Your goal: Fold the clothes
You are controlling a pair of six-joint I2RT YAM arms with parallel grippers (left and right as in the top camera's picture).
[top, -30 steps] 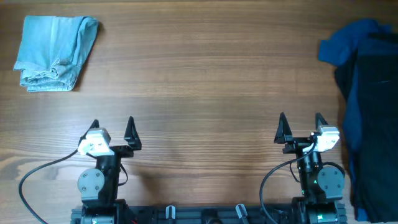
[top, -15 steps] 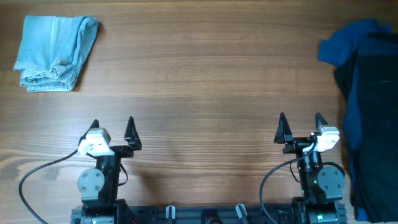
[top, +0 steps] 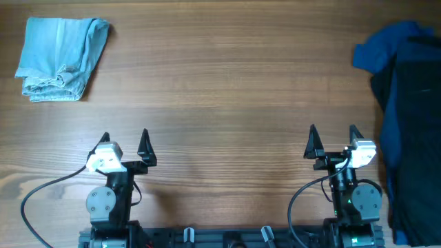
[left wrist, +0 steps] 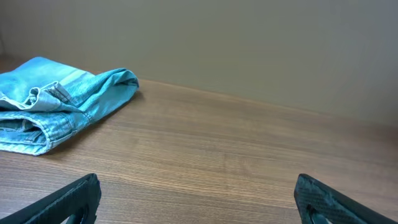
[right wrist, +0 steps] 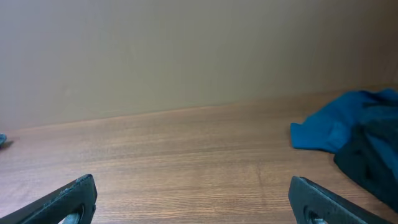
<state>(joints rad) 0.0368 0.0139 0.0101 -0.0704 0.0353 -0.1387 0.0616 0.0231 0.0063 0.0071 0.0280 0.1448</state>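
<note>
The left pincer [top: 124, 134] and the right pincer [top: 332, 129] both stood wide open and empty, low at the near edge of the brown wooden desk [top: 220, 89]. A folded light-blue denim garment [top: 60, 58] lay at the far left corner, well apart from both. A crumpled royal-blue cloth [top: 389, 48] and a black garment [top: 417, 138] overlapped in a heap along the right edge, near the right pincer

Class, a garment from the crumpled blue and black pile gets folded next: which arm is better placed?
Right. The open right gripper sits close beside the pile; the left gripper, also open, is far off, nearer the light-blue denim.
</note>
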